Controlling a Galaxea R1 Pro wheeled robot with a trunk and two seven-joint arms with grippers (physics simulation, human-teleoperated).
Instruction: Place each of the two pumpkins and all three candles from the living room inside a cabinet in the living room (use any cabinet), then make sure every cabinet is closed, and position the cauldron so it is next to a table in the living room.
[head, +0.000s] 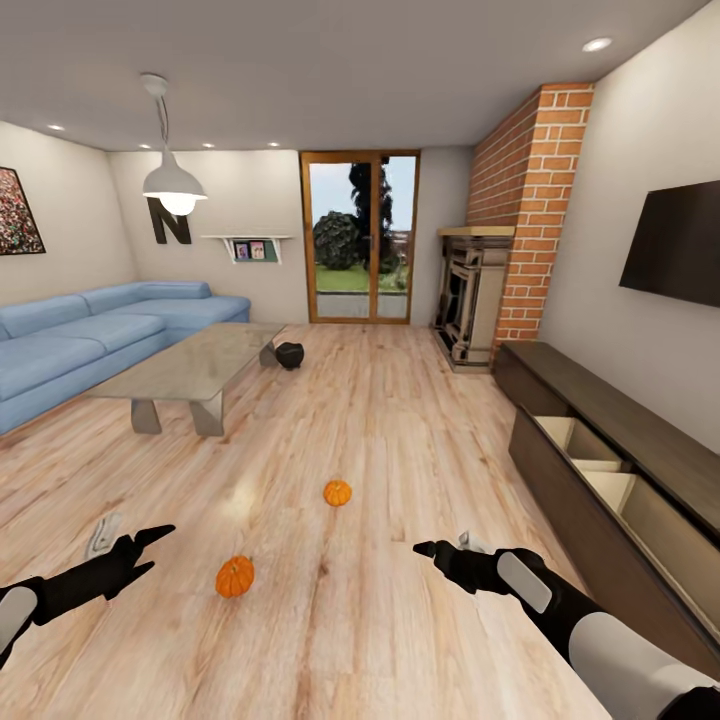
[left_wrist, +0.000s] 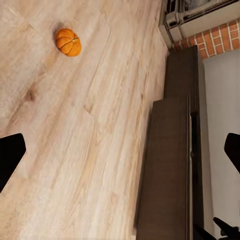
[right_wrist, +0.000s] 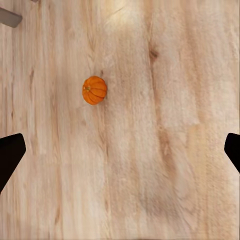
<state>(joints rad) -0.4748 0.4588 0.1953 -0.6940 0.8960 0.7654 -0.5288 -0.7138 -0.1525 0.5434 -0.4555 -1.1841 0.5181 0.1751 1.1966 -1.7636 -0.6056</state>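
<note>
**Pumpkins on floor, cabinet drawers open**

Both claws sit low in the head view: left claw (head: 150, 548) and right claw (head: 432, 550), each with fingers spread wide and holding nothing. Between them on the wood floor (head: 400, 420) lies the near pumpkin (head: 235, 577), orange, ribbed, short dark stem. A second pumpkin (head: 337, 493) lies farther out. Along the right wall, the dark brown cabinet (head: 600, 470) has drawers pulled open, showing pale interiors. The black cauldron (head: 289, 354) rests on the floor just beside the coffee table (head: 190, 365).
</note>
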